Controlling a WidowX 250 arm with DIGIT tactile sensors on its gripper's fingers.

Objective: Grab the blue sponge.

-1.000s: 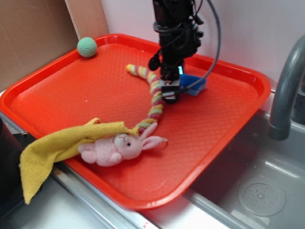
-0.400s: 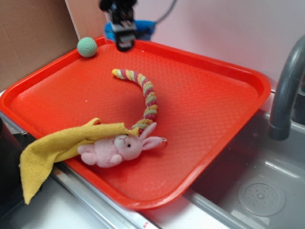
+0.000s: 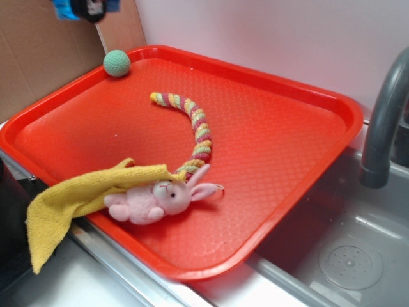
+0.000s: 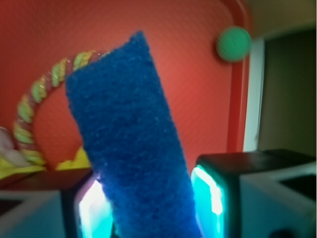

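Closest to the wrist camera, the blue sponge [image 4: 131, 144] stands upright between the end effector [image 4: 148, 203] jaws, its rough face filling the middle of the view. It looks light, soft and springy, so it should squash a little under pressure rather than slip; the sensible hold is across its narrow sides near one end, which is just where the jaws now sit. They are closed onto its lower end, one glowing pad on each side, with the long free end sticking up past them.

Beyond the sponge lies the red tray [image 4: 198, 94], well below it, with the striped rope toy [image 4: 34, 104] curling to the sponge's left and the green ball [image 4: 233, 44] by the tray's far rim, to the sponge's right.

In the exterior view the sponge [image 3: 66, 8] shows only as a blurred blue patch at the top edge (probably held aloft), up and left of the green ball [image 3: 117, 62], clear of the tray [image 3: 275, 166].
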